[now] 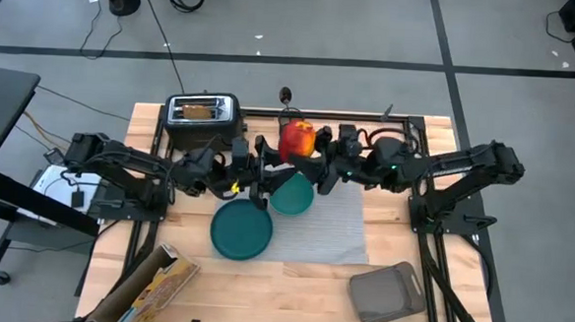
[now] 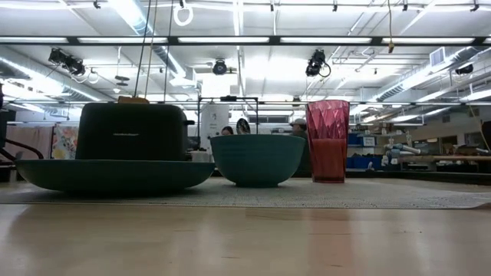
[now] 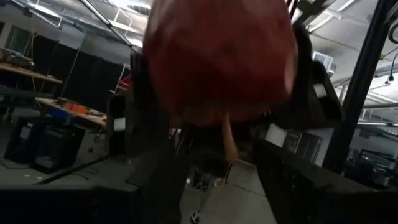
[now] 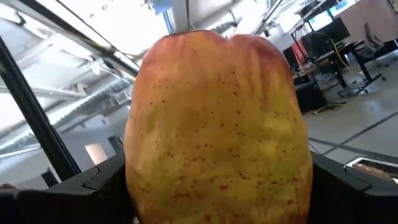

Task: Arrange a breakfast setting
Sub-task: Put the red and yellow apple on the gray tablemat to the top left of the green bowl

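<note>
- Right gripper [image 1: 311, 145]: closes on the red-yellow apple [image 1: 298, 139] and holds it in the air above the back part of the worktop [image 1: 301, 285]. In the right wrist view, grips the yellow, red-dotted side of the apple [image 4: 217, 124] from both sides.
- Left gripper [image 1: 268, 165]: reaches in from the other side, just beside the apple; not gripping it, but cannot tell how wide it stands or whether it is moving. In the left wrist view, faces the red side of the apple [image 3: 217, 56] very close.
- Grey placemat [image 1: 338, 228]: lies flat in the middle of the worktop.
- Teal plate [image 1: 240, 230]: rests on the left end of the placemat.
- Teal bowl [image 1: 291, 194]: stands upright beside the plate, below the apple.
- Pink-red cup [image 2: 327, 140]: stands upright on the placemat, near the bowl in the low view.
- Black-and-chrome toaster [image 1: 201, 110]: sits at the back left with a toast slice [image 1: 200, 108] in the slot; shows small pale writing on the front [image 2: 132, 132], too small to read.
- Printed box [image 1: 153, 290]: lies at the front left edge; print cannot be read.
- Grey tray [image 1: 387, 292]: lies at the front right.
</note>
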Controlling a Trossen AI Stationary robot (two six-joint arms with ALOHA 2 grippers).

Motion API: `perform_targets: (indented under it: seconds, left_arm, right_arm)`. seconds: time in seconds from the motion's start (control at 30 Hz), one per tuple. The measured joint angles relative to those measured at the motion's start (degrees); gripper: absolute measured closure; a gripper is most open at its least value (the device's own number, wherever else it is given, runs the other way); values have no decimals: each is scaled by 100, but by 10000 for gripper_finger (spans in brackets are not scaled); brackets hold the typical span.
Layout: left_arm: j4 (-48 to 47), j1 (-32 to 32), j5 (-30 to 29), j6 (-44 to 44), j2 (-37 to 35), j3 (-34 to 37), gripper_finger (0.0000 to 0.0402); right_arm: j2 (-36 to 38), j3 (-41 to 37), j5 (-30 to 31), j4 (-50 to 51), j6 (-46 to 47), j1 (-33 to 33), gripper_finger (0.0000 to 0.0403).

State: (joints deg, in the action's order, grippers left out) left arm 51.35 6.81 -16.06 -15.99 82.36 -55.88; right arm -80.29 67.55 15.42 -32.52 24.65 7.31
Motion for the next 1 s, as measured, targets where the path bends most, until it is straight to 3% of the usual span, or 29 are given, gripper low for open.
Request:
perform_targets:
  seconds: [0.43,1.0]
  left_arm:
    - [-118,0,147,-453,-63,0,266]
    - [61,0,23,-456,-154,-2,277]
  right_arm:
    - [-111,-7,127,-5,-83,4,57]
    - [-111,-4,382,-326,-198,11,57]
